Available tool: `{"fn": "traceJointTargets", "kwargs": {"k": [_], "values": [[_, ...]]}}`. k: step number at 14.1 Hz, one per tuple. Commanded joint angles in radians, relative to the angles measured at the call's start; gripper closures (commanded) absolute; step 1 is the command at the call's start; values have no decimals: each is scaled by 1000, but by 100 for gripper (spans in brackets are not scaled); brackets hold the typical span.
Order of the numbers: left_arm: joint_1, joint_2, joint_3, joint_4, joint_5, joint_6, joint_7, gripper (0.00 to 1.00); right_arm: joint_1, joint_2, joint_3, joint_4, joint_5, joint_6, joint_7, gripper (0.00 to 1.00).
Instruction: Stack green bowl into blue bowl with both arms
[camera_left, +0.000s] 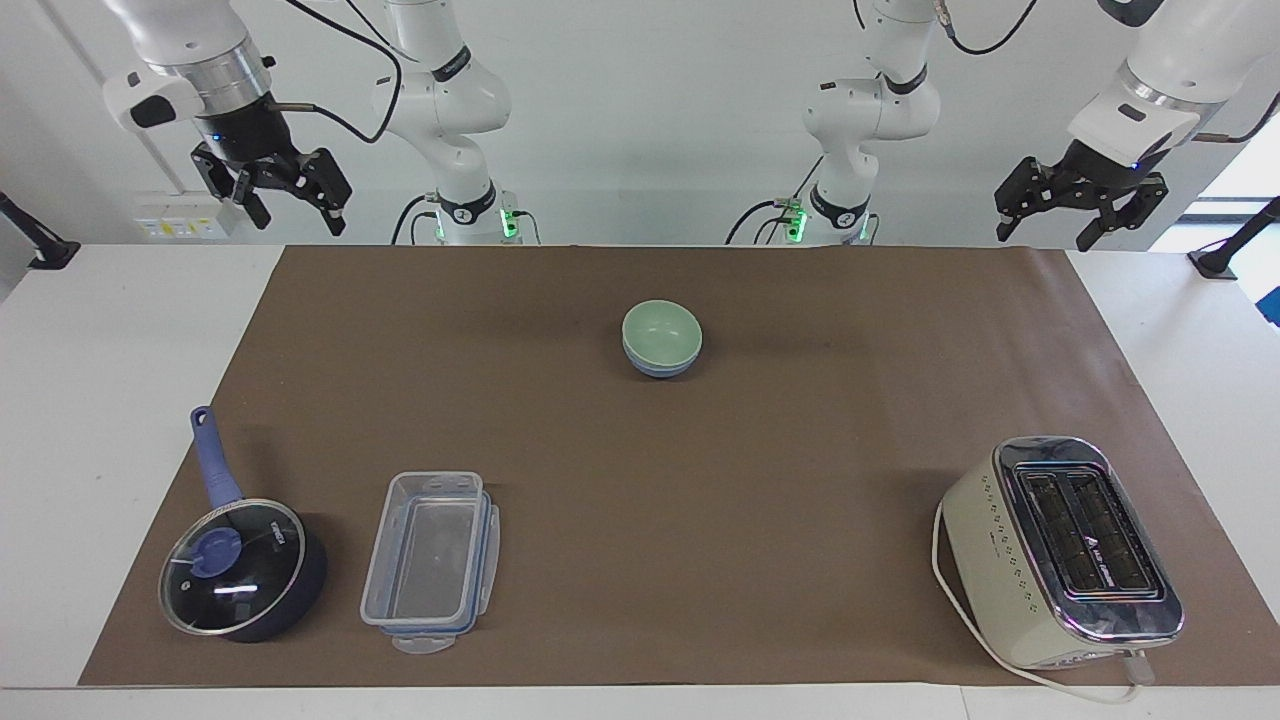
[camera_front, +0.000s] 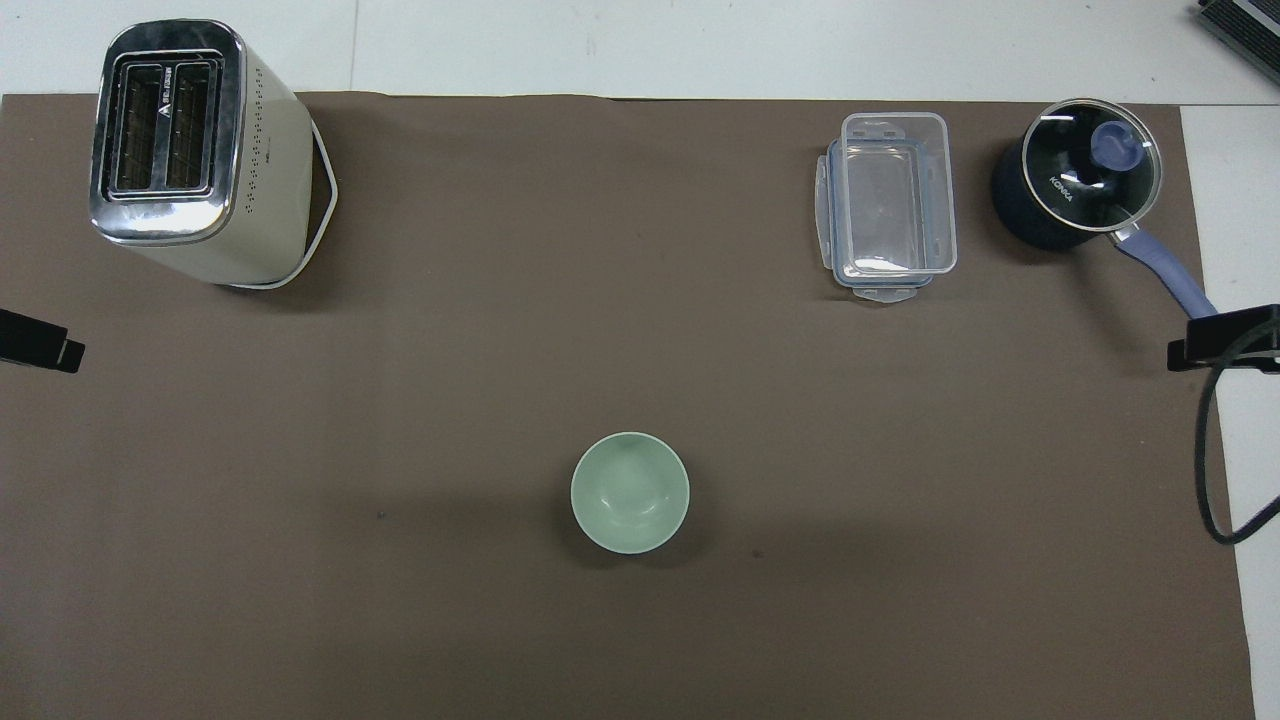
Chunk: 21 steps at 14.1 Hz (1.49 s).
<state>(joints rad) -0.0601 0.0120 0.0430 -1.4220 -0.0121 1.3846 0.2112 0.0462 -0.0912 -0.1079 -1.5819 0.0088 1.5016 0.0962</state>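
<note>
A: Brown matting (camera_left: 800, 480) covers most of the white table (camera_left: 90, 400). Where are the 2 bowls?

B: Take the toaster (camera_left: 1060, 550) as the landmark. The green bowl (camera_left: 661, 334) sits nested inside the blue bowl (camera_left: 657, 367), upright, and the pair stands on the mat nearer to the robots than the toaster and well apart from it, about midway between the 2 arms' ends of the table. From overhead only the green bowl (camera_front: 630, 492) shows; the blue one is hidden under it.

A: And the arms?

B: The left end effector (camera_left: 1078, 210) hangs raised over the table edge at the toaster's end, fingers spread, gripping nothing. The right end effector (camera_left: 270, 190) is raised at the end away from the toaster, fingers spread too and empty. Neither touches a bowl.

A: What else is on the mat?

B: A clear plastic container (camera_left: 432, 560) and a dark blue saucepan (camera_left: 245, 565) with a glass lid, both about as far from the robots as the toaster, toward the right arm's end. The saucepan lies just beside the container, farther from the toaster, its handle pointing toward the robots.
</note>
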Motion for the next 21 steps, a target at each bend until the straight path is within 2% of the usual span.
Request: {"fn": "traceJointTargets", "kwargs": {"k": [1,4,6,18,21], "values": [[11,-18,-9,-21,17,1,2,0,-11,-12,11,-18,-21,2,-19,0],[11,-18,-9,-21,17,1,2,0,-9,-13,11,-21,-23,5,-22,0],[11,-18,-9,-21,17,1,2,0,-3,-13,11,-21,-23,18,-87,0],[11,-18,-9,-21,15,2,-1,0,0,-10,14,-35,-50,39,-85,0],[11,-17,-9,-20,17,49,-4,0,0,-12,17,-33,-38,28,-73,0]]}}
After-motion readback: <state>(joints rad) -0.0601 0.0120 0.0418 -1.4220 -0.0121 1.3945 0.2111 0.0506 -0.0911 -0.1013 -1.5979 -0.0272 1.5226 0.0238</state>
